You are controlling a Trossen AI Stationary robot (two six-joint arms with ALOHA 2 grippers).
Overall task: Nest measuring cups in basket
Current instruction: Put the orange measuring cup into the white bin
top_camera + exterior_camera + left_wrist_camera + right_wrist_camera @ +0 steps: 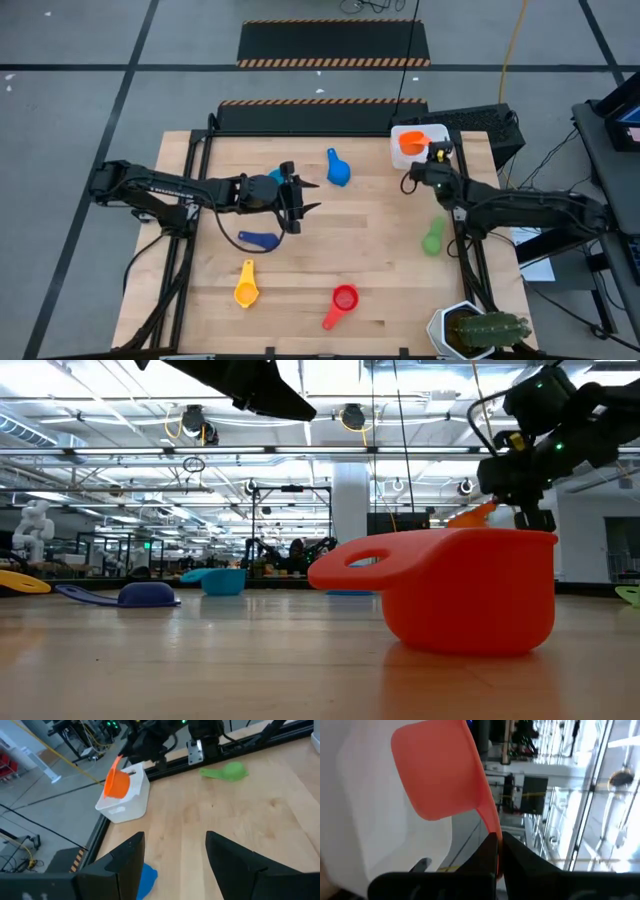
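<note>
— How far along are you?
— Barely: your right gripper pinches the orange plastic scoop by its handle over the white plastic basket.
— Left gripper?
— Fingers wide, empty; six cups wait.

No legible text anywhere — no labels, brands or numbers (signs included).

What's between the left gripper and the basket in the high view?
Only the blue cup lies on that stretch of table in the high view, roughly midway between the left gripper and the basket. The right gripper holds the orange cup over the basket.
</note>
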